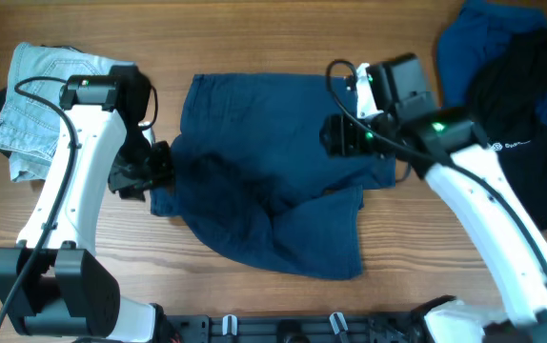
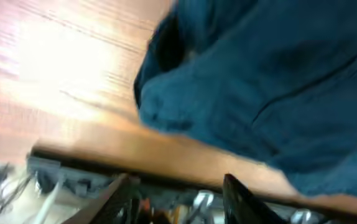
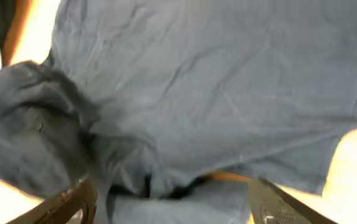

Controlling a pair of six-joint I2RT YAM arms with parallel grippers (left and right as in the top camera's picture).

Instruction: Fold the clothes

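Two robot arms reach over a wooden counter [image 1: 254, 38] from its near edge. A dark blue garment [image 1: 264, 162] lies spread and rumpled in the middle of the counter. Its far part is fairly flat, and its near part is bunched into folds with one layer lying over another.

The left claw [image 1: 138, 176] sits at the left edge of this garment, well above the wood. In the blurred left wrist view its two fingers [image 2: 121, 196] are spread apart with nothing between them, and the garment's rounded edge [image 2: 259, 81] lies just beyond them.

The right claw [image 1: 340, 135] hangs over the right far part of the garment. In the right wrist view its fingers [image 3: 73, 205] are also spread wide. Wrinkled blue cloth [image 3: 216, 87] fills the view beyond them, with a darker bunched lump [image 3: 35, 130] to the left. Whether the fingertips touch the cloth cannot be told.

A pair of pale denim jeans [image 1: 40, 95] lies crumpled at the far left of the counter, beside the left arm. At the far right sits a heap of other clothes, a blue piece [image 1: 488, 43] with a black piece [image 1: 521, 105] lying partly over it. The black piece carries small white lettering, too small to read.
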